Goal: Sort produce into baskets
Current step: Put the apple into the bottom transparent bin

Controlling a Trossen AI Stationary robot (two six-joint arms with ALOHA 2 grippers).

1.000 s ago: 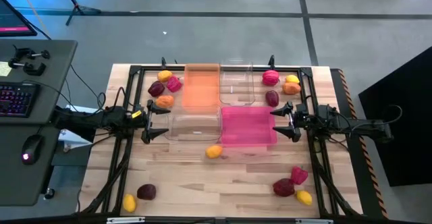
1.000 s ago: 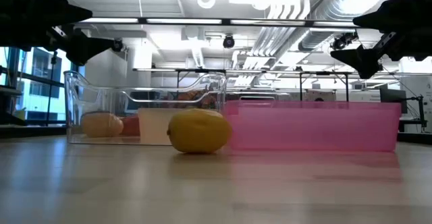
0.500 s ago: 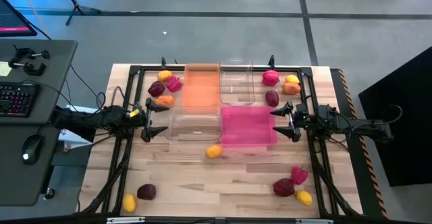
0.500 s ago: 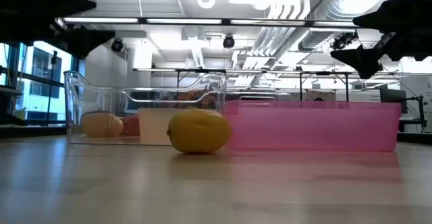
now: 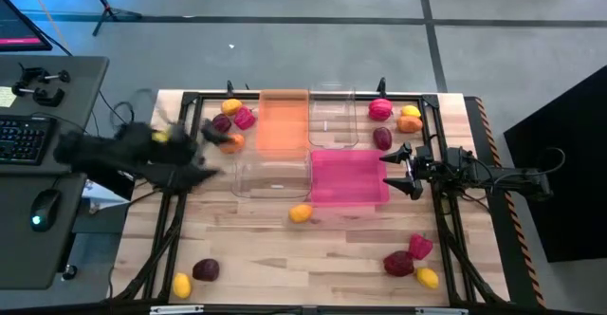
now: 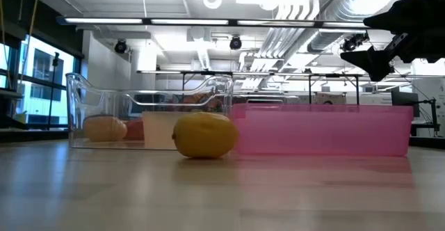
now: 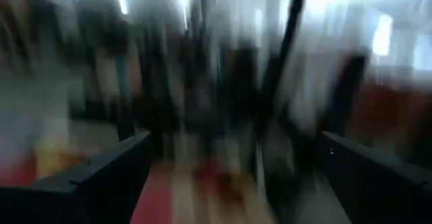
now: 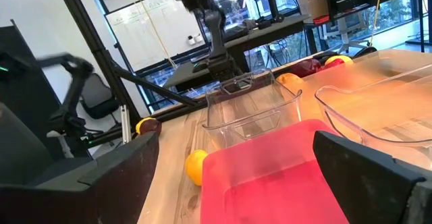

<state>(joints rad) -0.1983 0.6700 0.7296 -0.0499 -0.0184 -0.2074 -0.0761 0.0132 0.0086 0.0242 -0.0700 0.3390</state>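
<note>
The produce lies in groups: a yellow-orange piece (image 5: 301, 213) near the pink bin (image 5: 347, 197), a far-left cluster (image 5: 232, 120), a far-right cluster (image 5: 394, 118), two near-left pieces (image 5: 194, 275) and three near-right pieces (image 5: 410, 258). The orange bin (image 5: 283, 120) and a clear bin (image 5: 332, 116) stand at the far side; another clear bin (image 5: 275, 175) stands left of the pink one. My left gripper (image 5: 211, 154) is blurred, open and empty, left of the clear bin. My right gripper (image 5: 398, 170) is open and empty at the pink bin's right side.
A black frame (image 5: 313, 97) runs round the work area, with rails along both sides. A desk with a keyboard and mouse (image 5: 38, 144) stands left of the table. Bare wood shows along the near middle (image 5: 303, 258).
My left arm has risen fast at the table's left side and shows as a blur; it has gone out of the low view. My right arm and the produce have kept still.
</note>
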